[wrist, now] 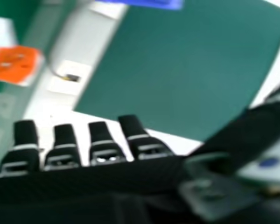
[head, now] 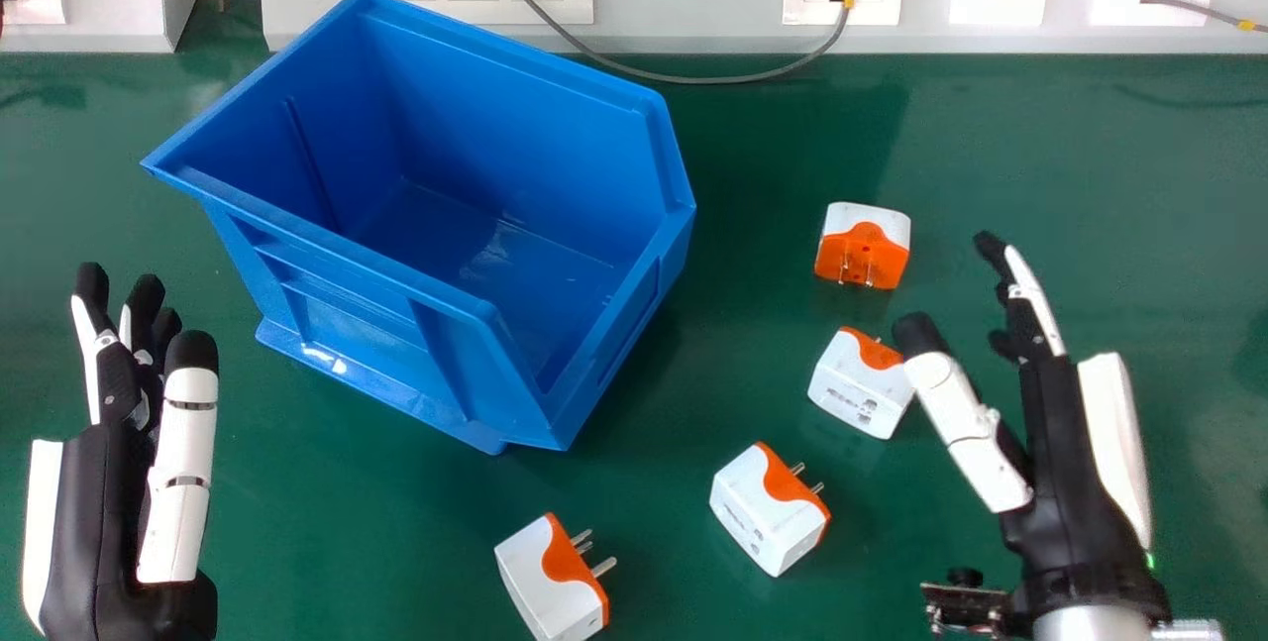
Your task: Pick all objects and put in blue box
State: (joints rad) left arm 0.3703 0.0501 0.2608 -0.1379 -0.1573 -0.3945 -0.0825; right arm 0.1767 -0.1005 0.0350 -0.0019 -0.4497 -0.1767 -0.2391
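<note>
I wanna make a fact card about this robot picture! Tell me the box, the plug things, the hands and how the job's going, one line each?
box: big open blue plastic box, on the dark green table
adapters: four chunky white-and-orange plug adapters
adapter spot: on the table, right of the box or nearer the robot
left hand: open, left of the box
right hand: open, thumb near the second-farthest adapter; touching, cannot tell
behind: long thin grey cable
job: no adapter boxed yet

glossy blue plastic box (head: 396,274), smooth white and orange plastic adapters (head: 763,512), shiny metal pins (head: 807,478)
</note>
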